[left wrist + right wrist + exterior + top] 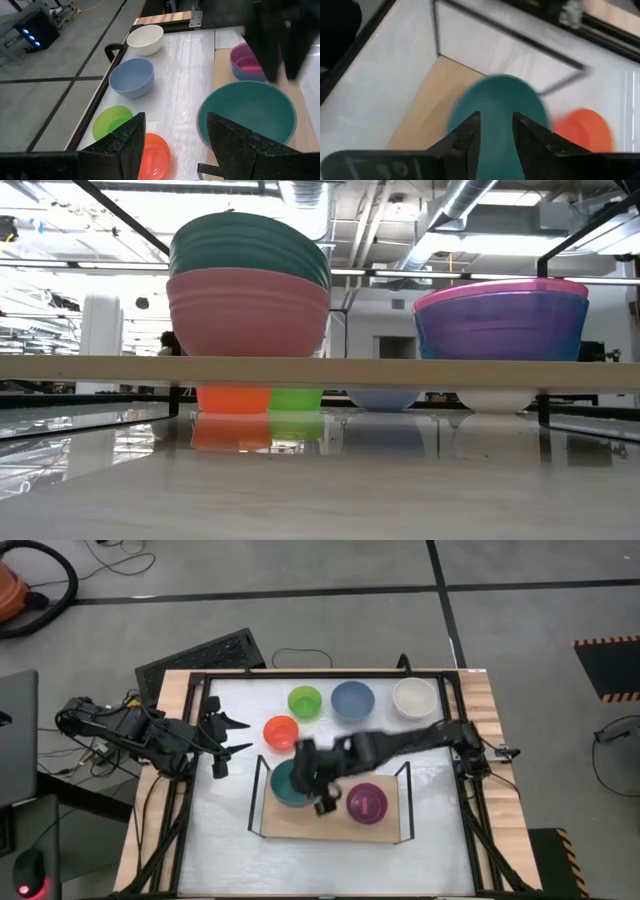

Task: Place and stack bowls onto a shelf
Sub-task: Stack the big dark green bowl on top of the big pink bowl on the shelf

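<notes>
The light-wood shelf lies mid-table with black wire frames at its short ends. On its left end a teal bowl sits nested in a pink bowl. On its right end a pink bowl sits nested in a purple one. My right gripper hovers above the teal bowl, at its right rim, fingers apart and holding nothing; it is above the low view's frame. My left gripper waits open near the table's left edge.
An orange bowl, a green bowl, a blue bowl and a white bowl stand on the white tabletop behind the shelf. A black frame borders the table. Bare tabletop lies in front of the shelf.
</notes>
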Available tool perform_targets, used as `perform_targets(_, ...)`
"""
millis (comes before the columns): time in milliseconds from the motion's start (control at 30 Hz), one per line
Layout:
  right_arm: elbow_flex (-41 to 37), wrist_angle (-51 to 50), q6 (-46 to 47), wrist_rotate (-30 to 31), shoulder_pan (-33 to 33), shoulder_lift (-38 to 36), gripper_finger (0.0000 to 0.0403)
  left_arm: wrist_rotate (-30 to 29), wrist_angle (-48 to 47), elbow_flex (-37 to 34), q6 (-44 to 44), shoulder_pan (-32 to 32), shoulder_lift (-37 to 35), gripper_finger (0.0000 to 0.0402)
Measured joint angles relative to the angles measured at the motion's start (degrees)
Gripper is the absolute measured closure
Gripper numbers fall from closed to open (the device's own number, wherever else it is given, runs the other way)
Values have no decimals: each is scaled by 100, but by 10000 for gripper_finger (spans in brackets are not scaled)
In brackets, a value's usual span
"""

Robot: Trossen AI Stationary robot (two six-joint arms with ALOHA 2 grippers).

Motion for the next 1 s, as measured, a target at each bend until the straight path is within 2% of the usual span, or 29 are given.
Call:
perform_targets(67,-125,-191,63,310,164,145,281,9,0,0,-8,1,2,205)
perform_targets(267,-128,-316,-62,1977,614,702,309,42,-7,-9,-90,0,0,205)
perform_targets(367,-128,-272,-257,2561,791,911,319,48,-35,-11,-153,2,0,205)
perform_targets(567,-124,-201,-235,2691,895,987,327,48,-39,-13,-206,0,2,205)
perform_targets(667,-125,-251,-266,2941,895,948,327,46,-34,-13,-206,2,0,205)
perform_targets(833,-116,-35,-408,3283,897,357,327,46,-33,-13,-206,2,0,205)
perform_targets(933,-98,352,-439,3262,895,215,327,46,-28,-13,-206,0,0,205)
perform_targets(1000,-122,532,-602,3029,909,256,328,46,-28,-13,-205,0,2,205)
